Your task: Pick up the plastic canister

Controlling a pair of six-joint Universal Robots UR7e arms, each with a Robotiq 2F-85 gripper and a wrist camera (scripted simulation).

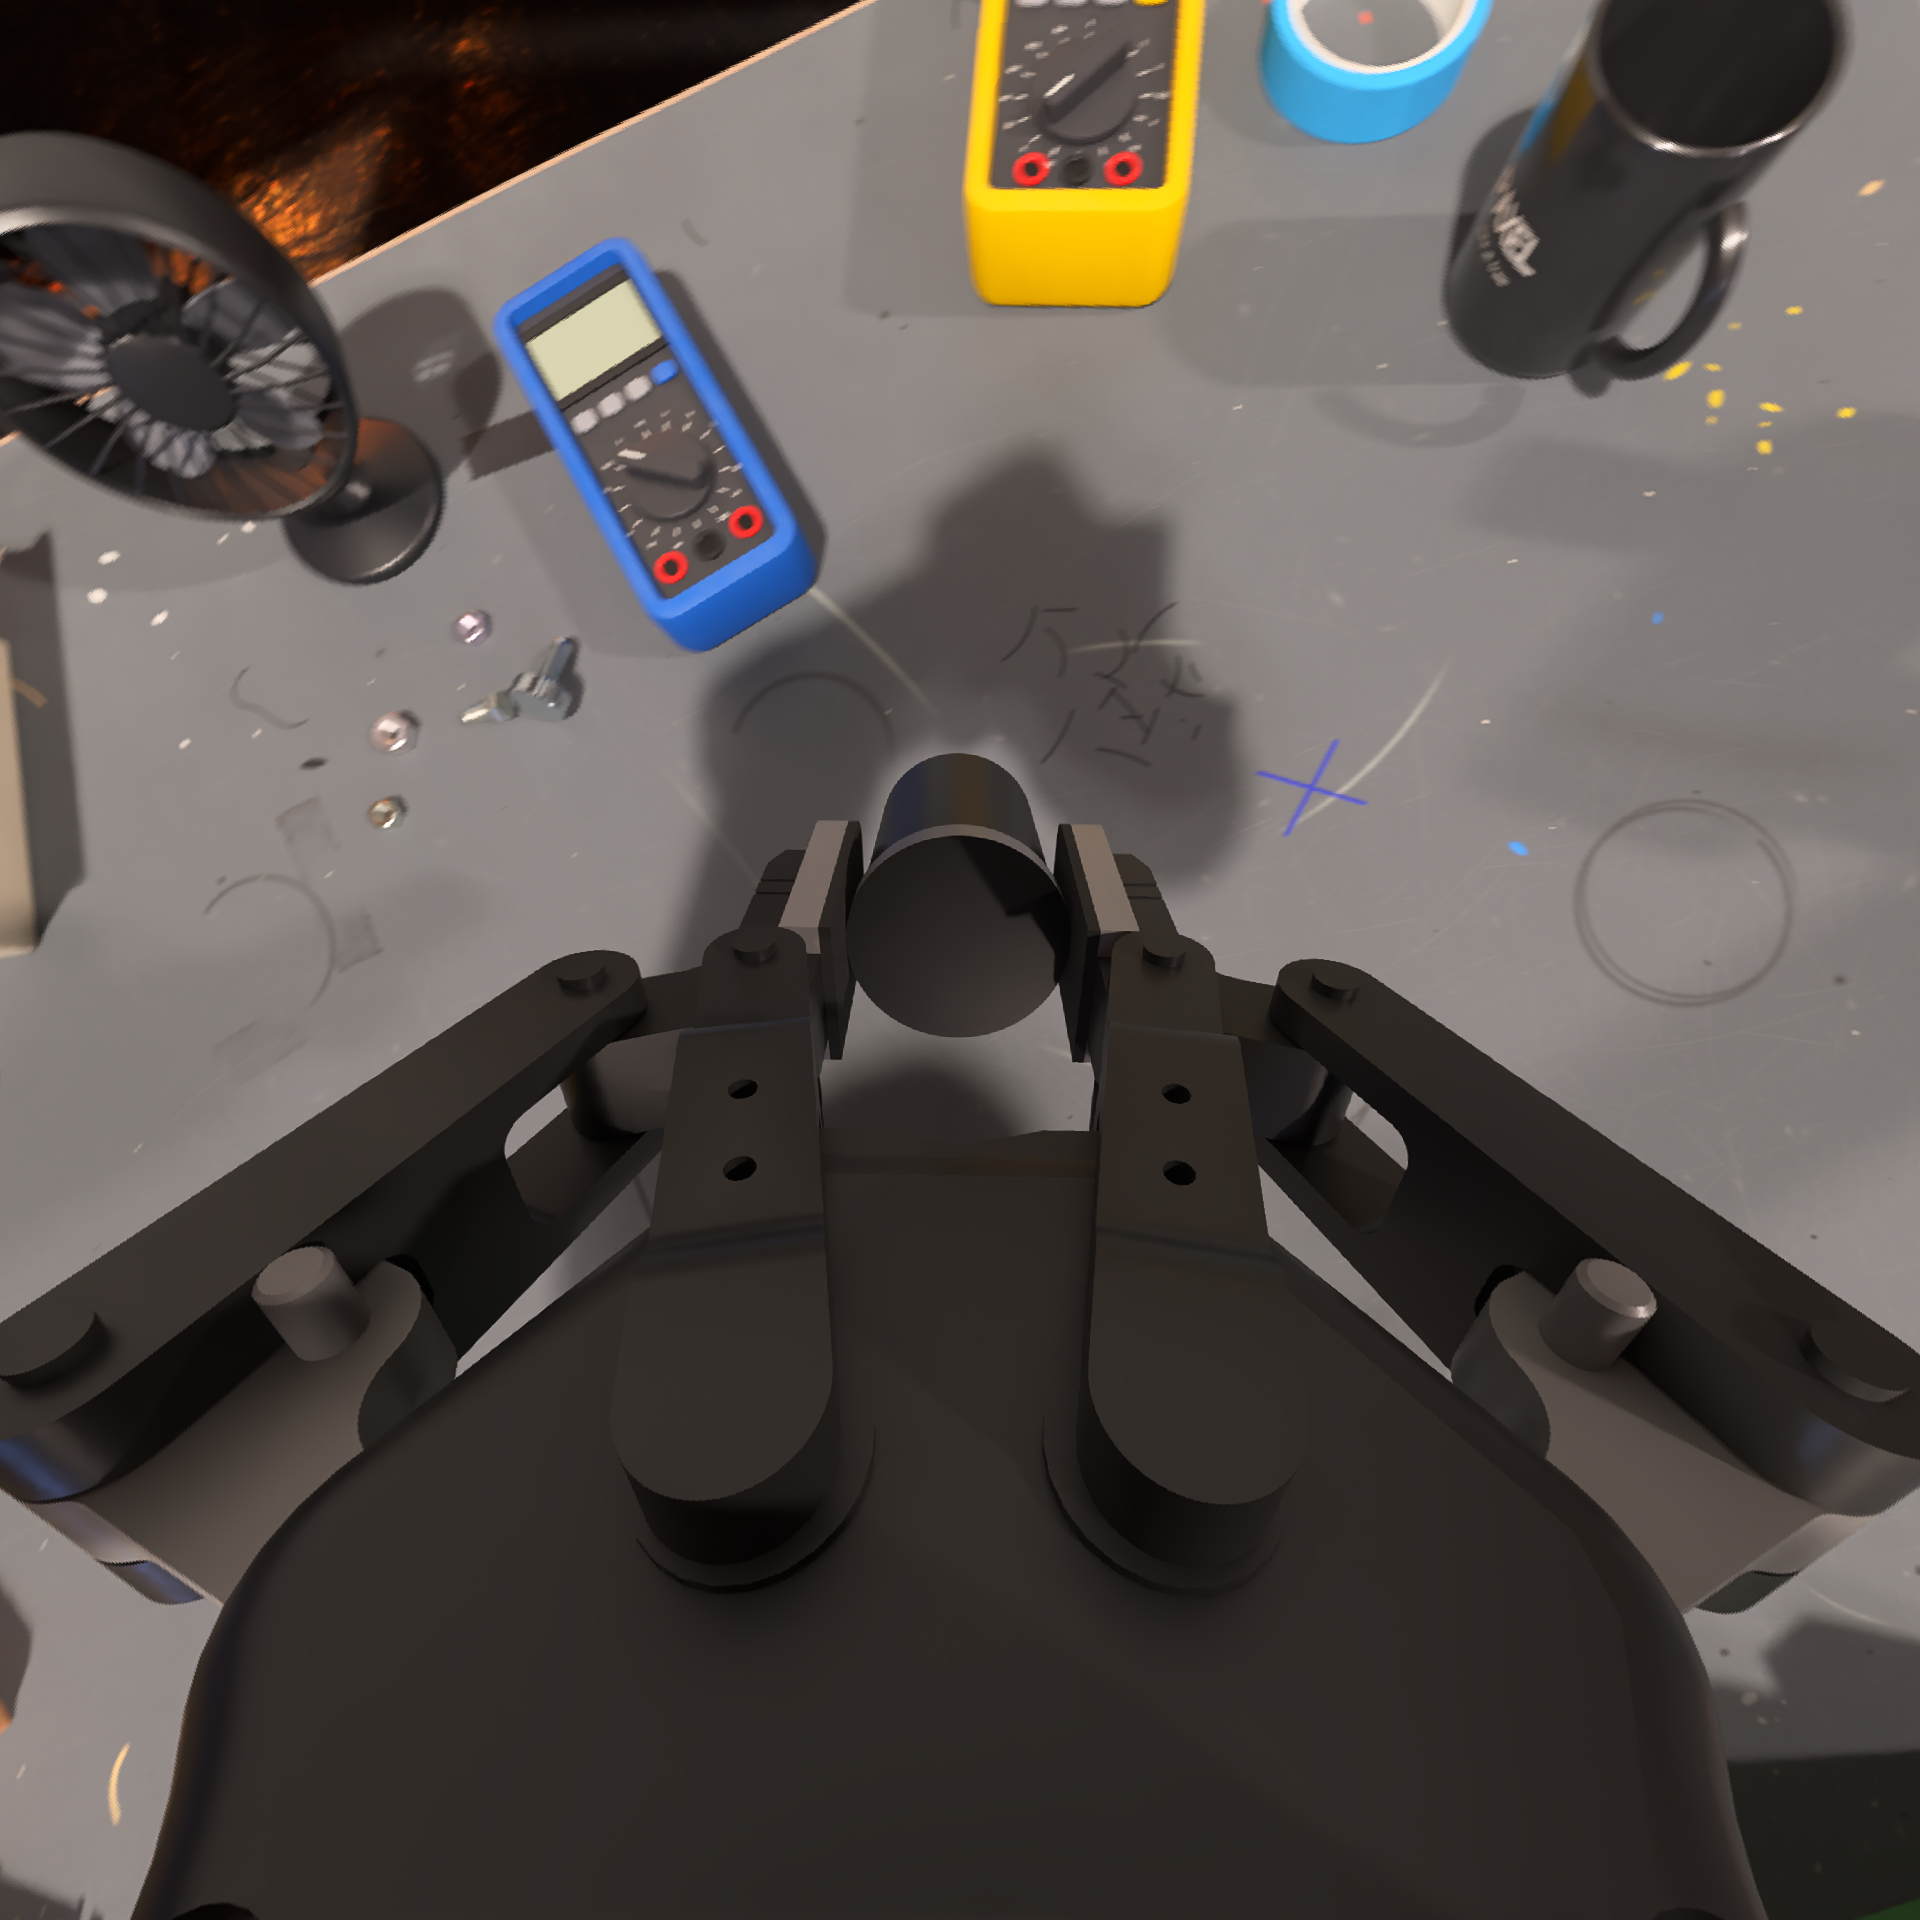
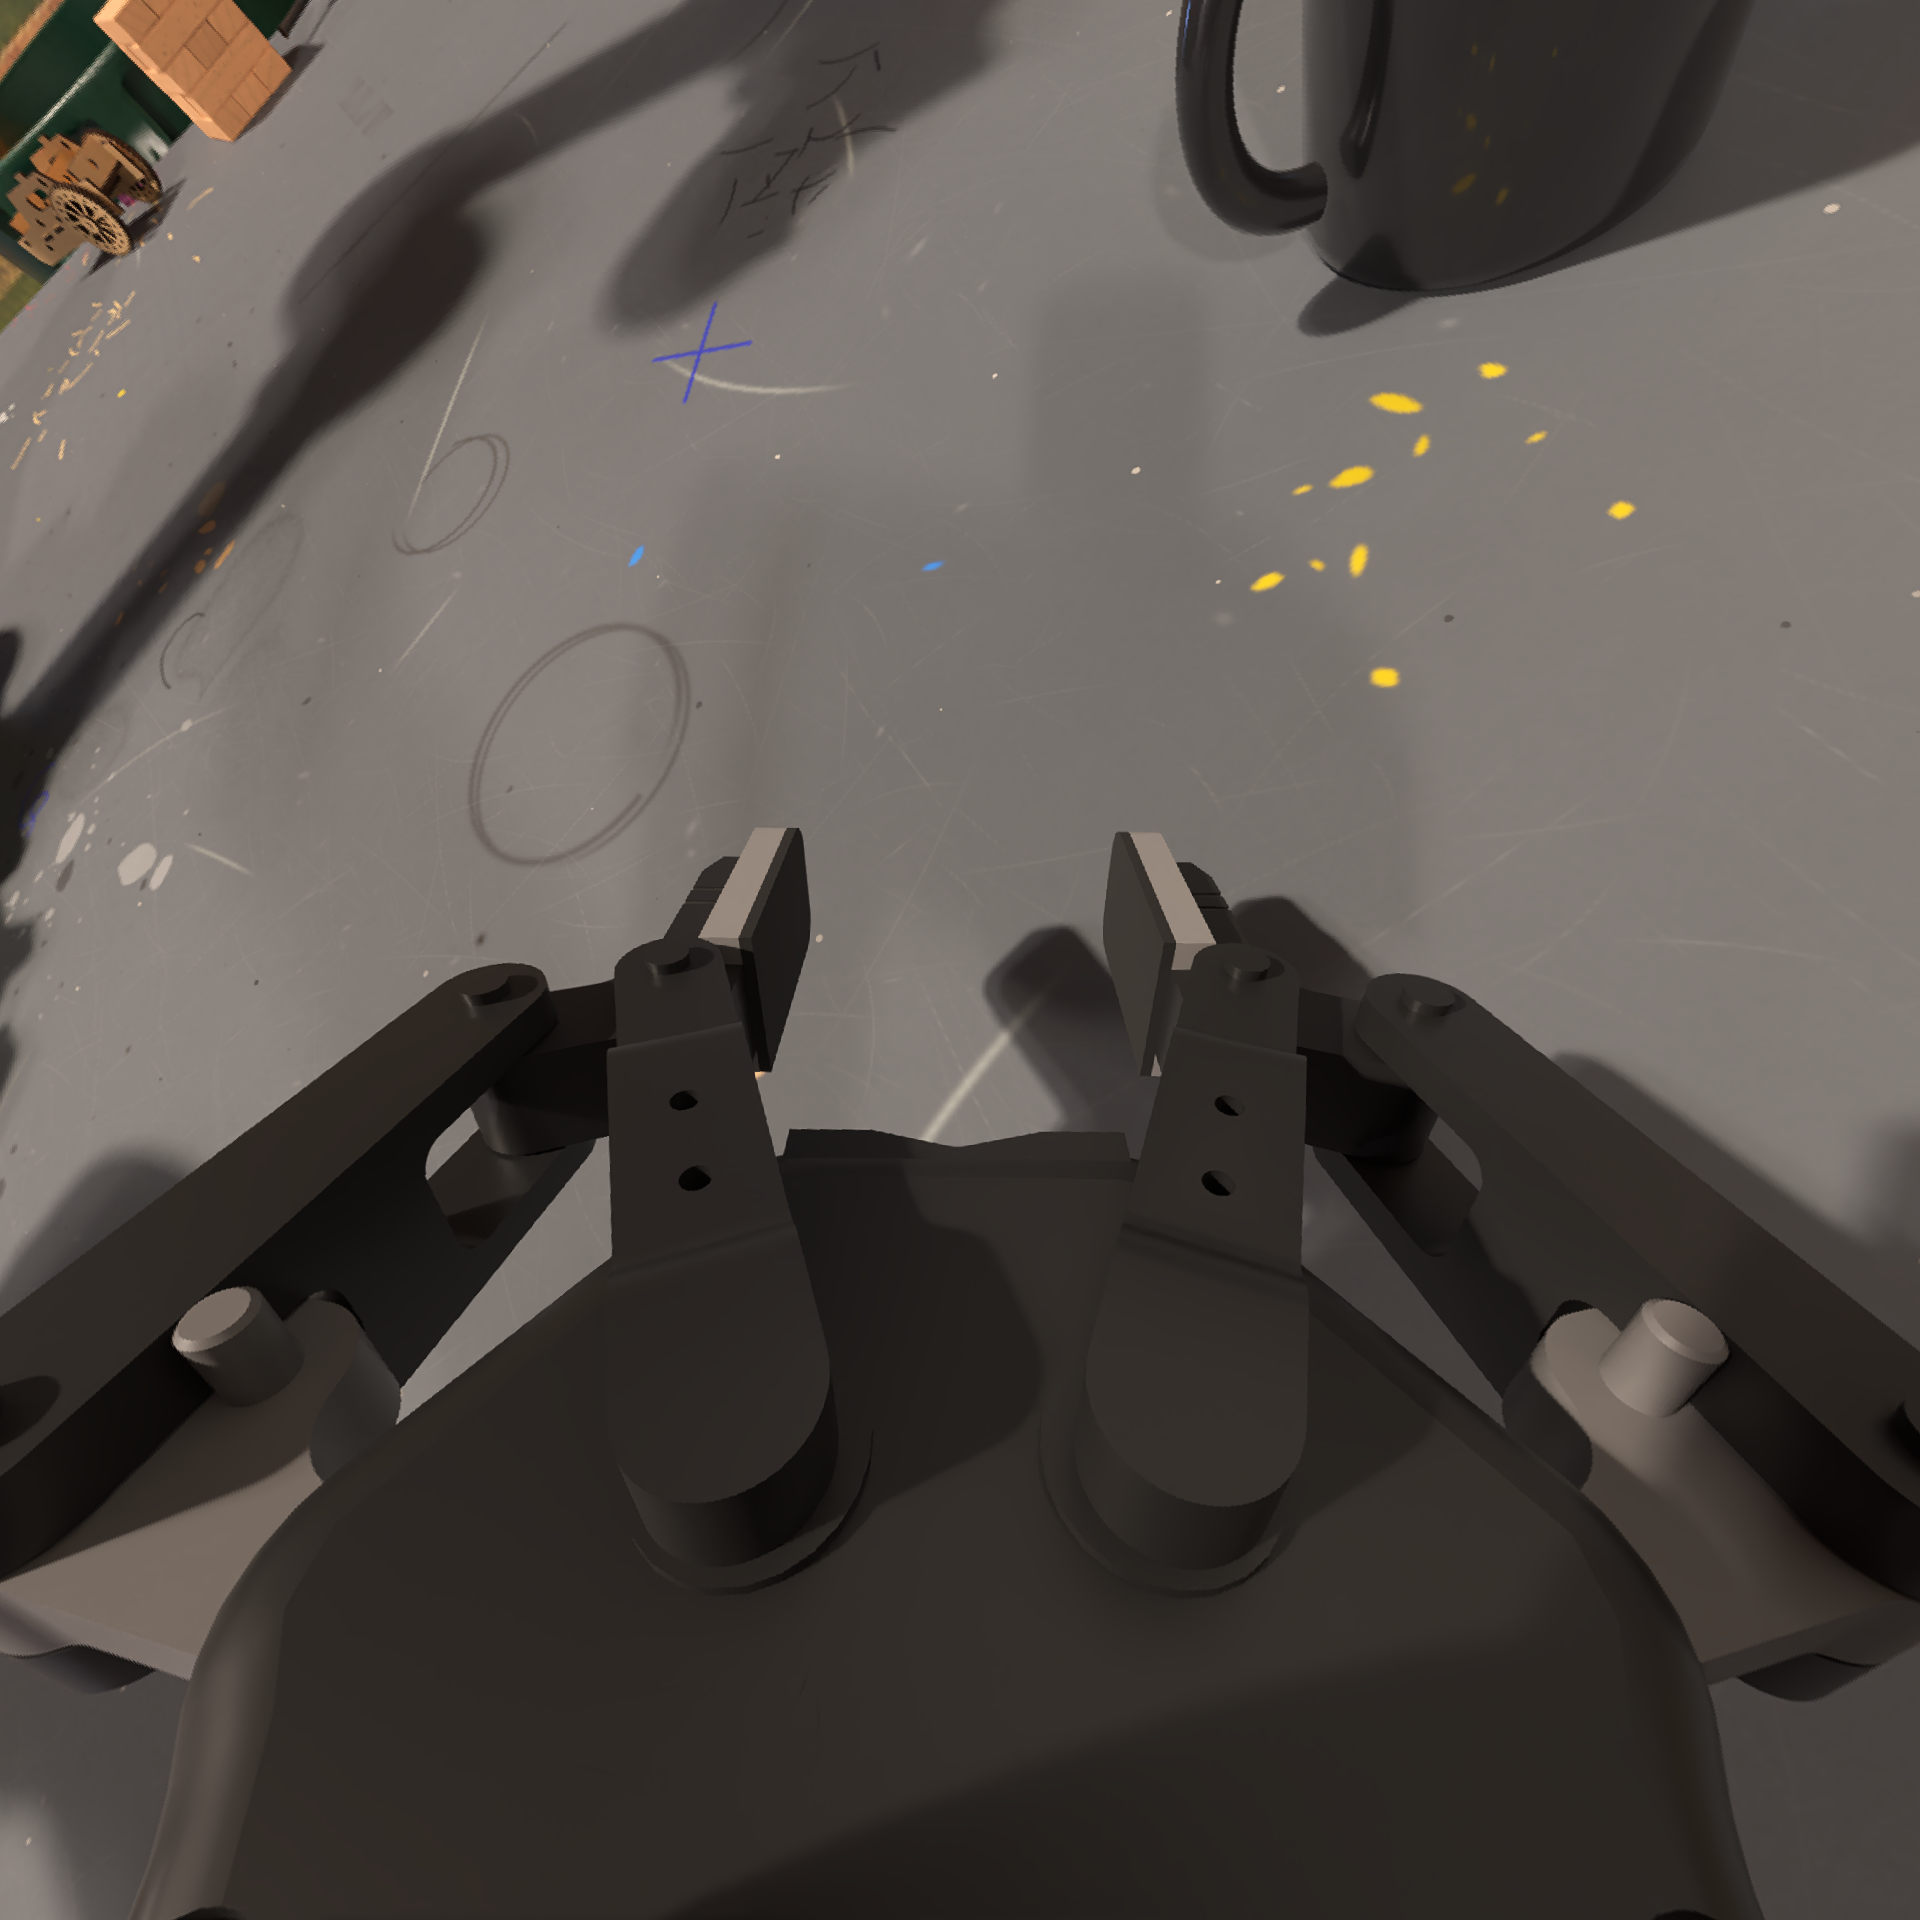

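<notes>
The plastic canister [image 1: 956,914] is a small black cylinder. It sits between the two pads of my left gripper [image 1: 958,883], which is shut on it. Its shadow on the grey table [image 1: 1351,623] lies well away from it, so it hangs above the table. My right gripper [image 2: 956,914] is open and empty, low over a bare patch of the table [image 2: 1039,623]. The canister does not show in the right wrist view.
A blue multimeter [image 1: 655,442], a yellow multimeter [image 1: 1075,156], a blue tape roll [image 1: 1361,73], a black mug [image 1: 1621,197] and a small black fan [image 1: 177,343] stand beyond the canister. Loose nuts and a bolt [image 1: 520,691] lie left. The mug [image 2: 1455,135] and a wooden block [image 2: 197,57] show from the right wrist.
</notes>
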